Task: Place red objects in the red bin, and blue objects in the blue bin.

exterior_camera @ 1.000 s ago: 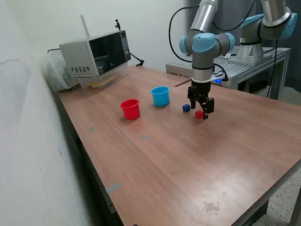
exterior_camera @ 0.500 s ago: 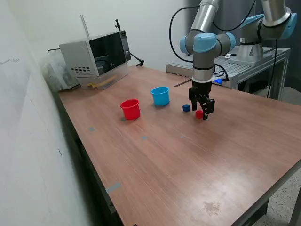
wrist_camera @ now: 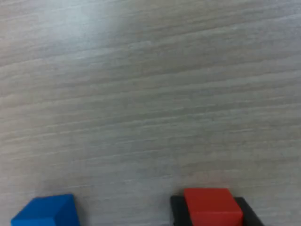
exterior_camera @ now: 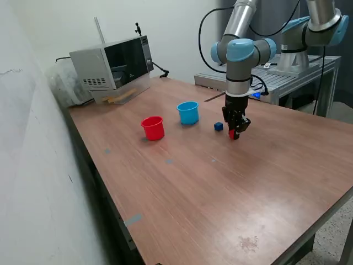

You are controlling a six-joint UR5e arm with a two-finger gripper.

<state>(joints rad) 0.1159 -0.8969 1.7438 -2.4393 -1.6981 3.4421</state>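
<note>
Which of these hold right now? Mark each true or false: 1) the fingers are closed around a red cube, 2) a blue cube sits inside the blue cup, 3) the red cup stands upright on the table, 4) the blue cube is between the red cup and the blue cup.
1) True: the gripper has dark fingers on both sides of the red cube.
2) False: the blue cube lies on the table, outside the blue cup.
3) True: the red cup stands upright.
4) False: it lies between the blue cup and the gripper.
</note>
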